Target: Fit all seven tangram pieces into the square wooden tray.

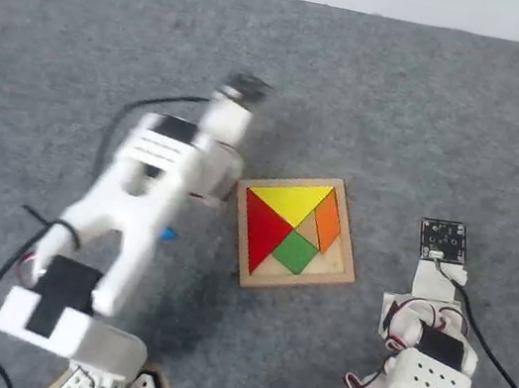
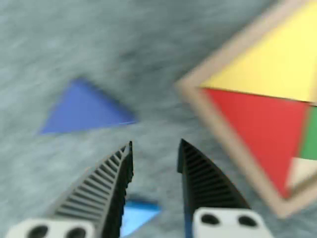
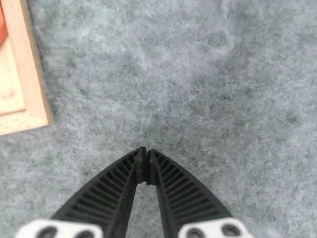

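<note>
The square wooden tray [image 1: 247, 274] lies mid-table and holds a yellow triangle [image 1: 291, 200], a red triangle [image 1: 262, 227], an orange piece [image 1: 328, 221] and a green square [image 1: 295, 253]. My left gripper [image 2: 156, 145] hangs open over the grey mat just outside the tray's corner [image 2: 190, 87], nothing between its fingers. A dark blue triangle [image 2: 84, 109] lies on the mat beyond one fingertip. A light blue piece [image 2: 136, 213] lies under the gripper's base and peeks out by the left arm [image 1: 169, 234]. My right gripper [image 3: 143, 152] is shut and empty over bare mat.
The left arm [image 1: 137, 203] stretches from the near left toward the tray's left side. The right arm [image 1: 422, 353] stands at the near right, with the tray's corner [image 3: 29, 99] off to its side. Grey mat covers the table.
</note>
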`<action>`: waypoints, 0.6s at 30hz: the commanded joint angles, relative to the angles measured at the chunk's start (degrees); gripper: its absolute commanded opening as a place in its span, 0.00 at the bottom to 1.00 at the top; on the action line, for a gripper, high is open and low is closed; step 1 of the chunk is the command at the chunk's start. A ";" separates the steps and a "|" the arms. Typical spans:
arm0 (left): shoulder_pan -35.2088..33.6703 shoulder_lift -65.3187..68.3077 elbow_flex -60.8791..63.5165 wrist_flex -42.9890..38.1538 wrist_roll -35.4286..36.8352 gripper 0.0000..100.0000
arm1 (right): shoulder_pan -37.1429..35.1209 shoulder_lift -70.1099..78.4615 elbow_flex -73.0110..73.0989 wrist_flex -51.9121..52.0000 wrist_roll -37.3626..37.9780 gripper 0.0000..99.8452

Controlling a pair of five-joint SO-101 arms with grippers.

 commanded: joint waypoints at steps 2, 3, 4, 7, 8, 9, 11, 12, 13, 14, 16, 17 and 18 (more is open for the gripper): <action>-9.76 -3.52 -6.46 4.31 -2.29 0.20 | -0.57 -0.66 -1.93 -0.66 0.26 0.01; -10.11 -3.52 -7.08 5.36 -2.73 0.20 | -0.57 -0.66 -2.02 -0.57 0.26 0.01; -10.11 -3.52 -7.43 6.59 -3.08 0.20 | -0.57 -0.57 -2.02 -0.57 0.26 0.01; -9.76 -3.52 -7.52 10.46 -3.96 0.20 | -0.31 -0.57 -2.20 -0.40 0.26 0.01; -9.67 -3.87 -7.52 11.34 -4.13 0.20 | -0.31 -0.57 -2.29 -0.04 0.26 0.01; -9.67 -4.13 -7.52 12.04 -3.96 0.20 | -0.48 -0.57 -2.64 0.40 0.26 0.01; -9.85 -4.13 -7.87 12.04 -3.87 0.20 | -0.57 -0.57 -3.25 1.54 0.18 0.01; -9.93 -3.60 -7.87 11.25 -3.78 0.20 | -0.57 -0.57 -3.34 1.63 0.18 0.01; -10.29 -3.43 -7.69 10.81 -4.04 0.20 | -0.57 -0.57 -3.34 1.71 0.18 0.01; -10.73 -3.43 -7.43 10.64 -4.13 0.20 | -0.48 -0.57 -3.25 1.80 0.18 0.01; -12.13 -3.60 -7.25 11.96 -4.22 0.20 | -0.40 -0.57 -3.08 1.71 0.18 0.01; -13.19 -3.60 -7.25 12.57 -4.66 0.20 | -0.40 -0.57 -3.08 1.63 0.18 0.01; -14.15 -3.60 -7.16 13.10 -5.89 0.20 | -0.40 -0.57 -3.08 1.54 0.18 0.01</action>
